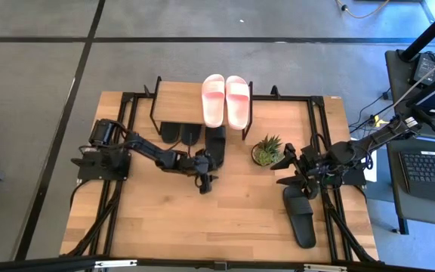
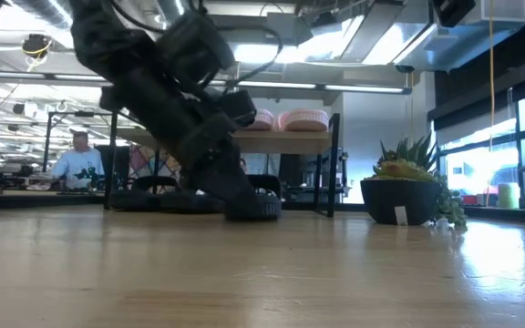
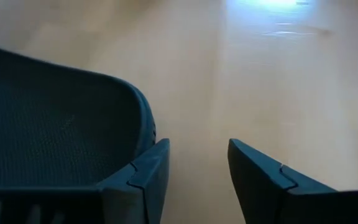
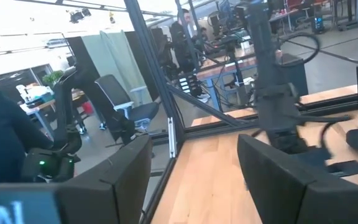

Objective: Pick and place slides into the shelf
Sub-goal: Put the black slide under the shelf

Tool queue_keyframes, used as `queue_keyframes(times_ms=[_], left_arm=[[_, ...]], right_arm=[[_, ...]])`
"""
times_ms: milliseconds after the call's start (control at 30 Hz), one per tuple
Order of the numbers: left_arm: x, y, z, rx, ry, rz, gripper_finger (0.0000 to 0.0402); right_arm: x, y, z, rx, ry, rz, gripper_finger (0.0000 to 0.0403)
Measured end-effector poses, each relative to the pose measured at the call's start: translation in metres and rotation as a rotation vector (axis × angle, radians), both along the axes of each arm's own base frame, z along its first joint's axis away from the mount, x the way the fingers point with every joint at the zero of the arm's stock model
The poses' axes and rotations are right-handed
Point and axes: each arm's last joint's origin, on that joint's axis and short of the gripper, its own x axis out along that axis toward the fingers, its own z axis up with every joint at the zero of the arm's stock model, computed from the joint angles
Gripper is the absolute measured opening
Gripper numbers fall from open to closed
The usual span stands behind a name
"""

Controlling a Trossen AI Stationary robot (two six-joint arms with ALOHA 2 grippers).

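— From overhead, where do you stand?

— My left claw (image 1: 206, 181) hangs low over the wooden tabletop (image 1: 202, 227), just off the heel of a matte black slide sandal (image 1: 215, 143) whose toe end reaches under the low shelf with the light plank top and thin black frame (image 1: 180, 98). Beyond that sandal, on the plank, sits the pale pink pair (image 1: 226, 100); beside it, under the plank, two more black slides (image 1: 181, 134) already lie. My right claw (image 1: 297, 175) waits near the small potted plant (image 1: 266, 151), with the last black slide (image 1: 300, 214) on the table just in front of it.

— And from table height?

— My left arm comes down in front of the shelf (image 2: 281, 141), and the black sandal (image 2: 253, 205) lies flat by the claw. The pink pair (image 2: 290, 118) shows on top.

— Your left wrist?

— My fingers (image 3: 148, 180) stand moderately apart with bare wood between them; the textured black footbed (image 3: 48, 130) lies just outside one finger. I grip nothing.

— Right wrist?

— Fingers (image 4: 123, 180) parted wide, empty, facing the table edge and the room.

— How will the slide handle?

— I judge it light, soft foam, springy and slightly grippy. A flat sole is awkward; I'd pinch the side wall or the wide strap, then nudge it deeper.
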Motion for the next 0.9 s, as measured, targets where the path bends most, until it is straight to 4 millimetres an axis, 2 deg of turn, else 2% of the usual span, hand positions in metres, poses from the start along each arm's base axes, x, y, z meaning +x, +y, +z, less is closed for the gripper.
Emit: queue_keyframes(times_ms=[233, 433, 567, 667, 800, 900], left_arm=[[-0.001, 0.04, -0.001, 0.004, 0.014, 0.116, 0.0156], [-0.002, 0.056, -0.001, -0.014, 0.014, 0.149, 0.0156], [-0.002, 0.052, 0.001, -0.069, 0.008, 0.085, 0.0156], [-0.001, 0.044, 0.009, -0.138, -0.018, -0.012, 0.0156], [-0.004, 0.032, 0.033, -0.23, -0.087, -0.157, 0.0156], [-0.01, 0.024, 0.063, -0.258, -0.176, -0.235, 0.0156]], right_arm=[[0.0, 0.0, 0.0, 0.001, 0.0, 0.0, 0.0236], [0.0, 0.0, 0.0, 0.001, 0.0, 0.0, 0.0236], [0.0, 0.0, 0.0, 0.006, 0.0, 0.0, 0.0236], [0.0, 0.0, 0.0, 0.025, 0.005, 0.002, 0.0236], [0.0, 0.0, 0.0, 0.054, 0.014, 0.005, 0.0236], [0.0, 0.0, 0.0, 0.052, 0.013, 0.005, 0.0236]])
